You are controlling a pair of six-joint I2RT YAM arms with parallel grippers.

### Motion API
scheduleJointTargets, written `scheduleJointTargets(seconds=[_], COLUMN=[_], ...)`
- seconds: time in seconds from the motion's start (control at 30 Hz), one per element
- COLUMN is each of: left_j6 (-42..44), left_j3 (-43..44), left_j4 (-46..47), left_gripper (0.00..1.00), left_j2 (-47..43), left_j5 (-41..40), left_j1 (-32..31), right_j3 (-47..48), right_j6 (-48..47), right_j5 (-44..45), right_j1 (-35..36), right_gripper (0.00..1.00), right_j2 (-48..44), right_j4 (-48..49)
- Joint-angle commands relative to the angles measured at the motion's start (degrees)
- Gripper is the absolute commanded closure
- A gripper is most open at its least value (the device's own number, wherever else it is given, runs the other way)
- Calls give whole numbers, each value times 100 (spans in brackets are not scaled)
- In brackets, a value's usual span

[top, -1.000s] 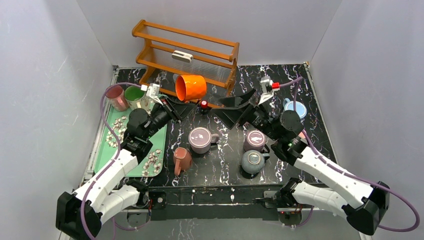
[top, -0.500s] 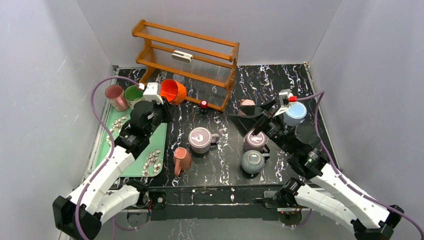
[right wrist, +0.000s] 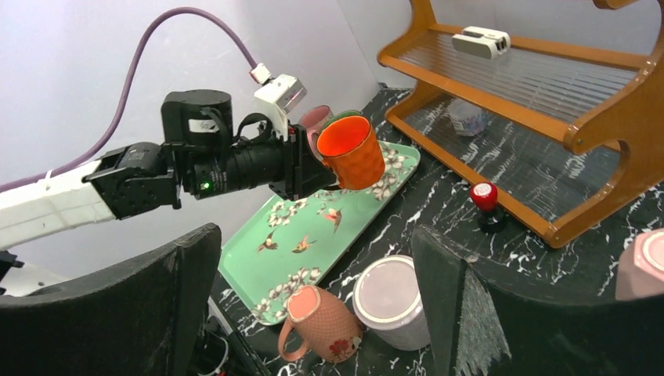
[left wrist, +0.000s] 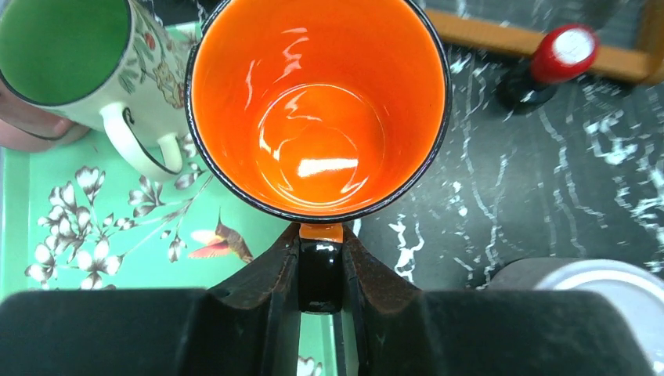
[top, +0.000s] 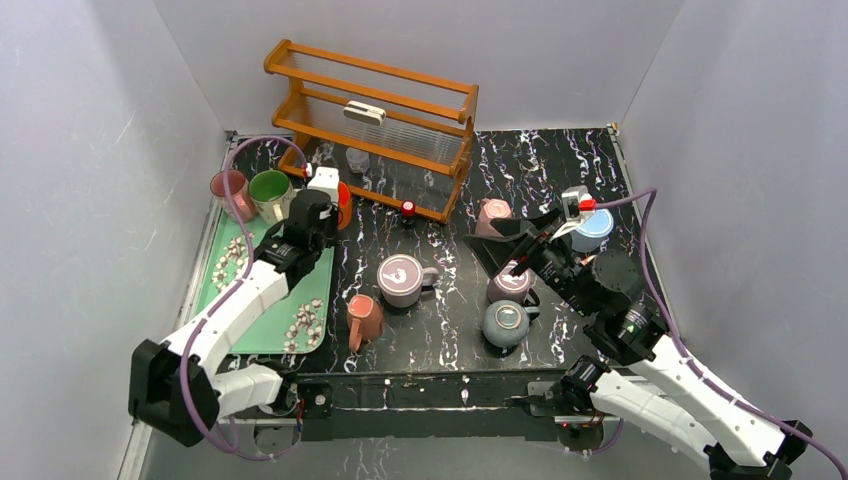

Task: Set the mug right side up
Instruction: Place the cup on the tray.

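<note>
The orange mug (left wrist: pixel 317 102) is held mouth up, close to upright, with its glossy orange inside facing the left wrist camera. My left gripper (left wrist: pixel 321 266) is shut on the mug's black handle. In the top view the mug (top: pixel 341 205) hangs over the right edge of the green tray (top: pixel 225 300), with the left gripper (top: pixel 322 203) right beside it. The right wrist view shows the mug (right wrist: pixel 350 153) in the air above the tray. My right gripper (top: pixel 503 240) stands wide open over the table's right half, with nothing between its fingers.
A pink mug (top: pixel 232 193) and a green-lined mug (top: pixel 270 190) stand on the tray's far end. A wooden rack (top: pixel 380 110) stands behind, a red-capped item (top: pixel 408 210) in front of it. Several upside-down mugs sit mid-table, among them a purple one (top: pixel 402 280) and a salmon one (top: pixel 363 320).
The left arm swung the orange mug left from in front of the rack to the tray's edge and turned it from lying sideways to mouth up. The right arm drew back to the right.
</note>
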Motion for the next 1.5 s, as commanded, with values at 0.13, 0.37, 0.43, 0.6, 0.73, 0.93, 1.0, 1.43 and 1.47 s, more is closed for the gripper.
scheduleJointTargets(seconds=[0.13,0.37,0.43,0.6,0.73,0.93,1.0,1.43,1.47], left_j6=[365,357,347,317,319,415,381,326,301], left_j3=[570,645,643,677,654,648,654,690,680], left_j4=[174,623,765,1037,1303,1628,1700,1833,1840], left_gripper=[100,100,100,100,100,100,100,100,98], left_j2=[584,1055,1180,1532,1755,2068,2175,2875,2904], left_j5=[-289,-212,-208,-18,101,288,349,330,321], left_j1=[359,782,868,1103,1225,1329,1339,1439,1436], right_j3=[-5,-76,-46,42,50,69,89,50,48], right_j6=[-222,-221,-217,-263,-269,-275,-287,-306,-312], right_j5=[179,83,59,21,32,-11,-15,22,32], right_j1=[20,29,25,24,26,28,27,23,20], right_gripper=[1,1,1,1,1,1,1,1,1], right_j2=[-282,-384,-400,-455,-502,-512,-508,-496,-487], right_j4=[-124,-99,-122,-224,-295,-328,-336,-368,-363])
